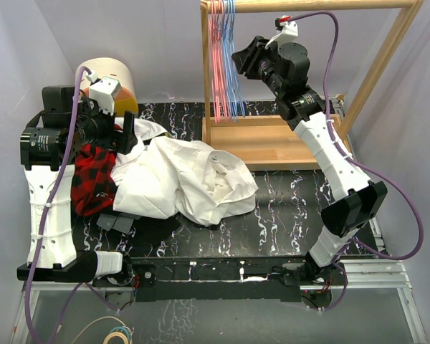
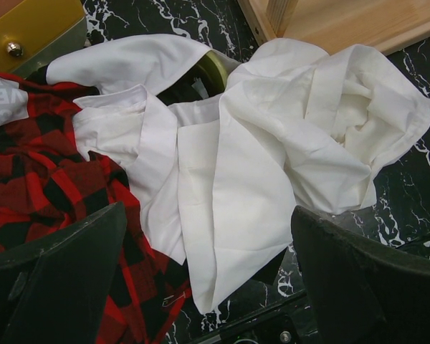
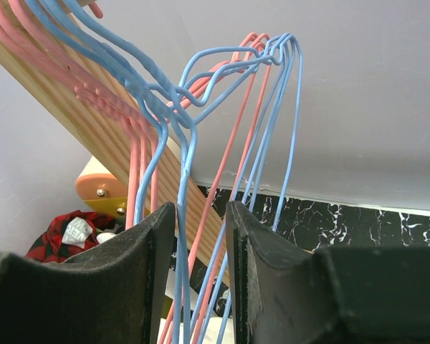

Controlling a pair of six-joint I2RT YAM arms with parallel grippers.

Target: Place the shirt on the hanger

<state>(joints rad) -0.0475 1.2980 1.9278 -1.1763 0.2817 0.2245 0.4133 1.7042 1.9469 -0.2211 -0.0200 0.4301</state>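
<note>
**A:** Black marbled counter (image 1: pixel 287 208) runs the full width, with a wooden rack (image 1: pixel 272 147) at its far right. Where's the shirt?

**B:** The shirt (image 1: pixel 186 175) is heaped middle-left on the counter. It's crumpled, and its left edge lies over a red-and-black plaid garment (image 1: pixel 93 179). It's not on any hanger yet.

**A:** And the hanger?

**B:** It's up on the rack's rail, among pink hangers (image 1: pixel 216 64). The blue hanger (image 3: pixel 188 154) hangs long axis down, hook at the top. It's well apart from the shirt, above it and to its right.

**A:** Which arm is nearer?

**B:** The right one. The right tool (image 3: pixel 201 215) is up at the bunch, its jaws narrow, with blue and pink wires passing between them. I can't tell whether they pinch a wire.

**A:** So the move turns on singling out one blue wire?

**B:** I'd judge so, since the wires are crowded together.

**A:** And the left side?

**B:** The left tool (image 2: pixel 208 215) hovers over the shirt with its jaws wide apart, holding nothing.

**A:** Any containers?

**B:** Only the rack holds anything, and that's the hangers.
</note>
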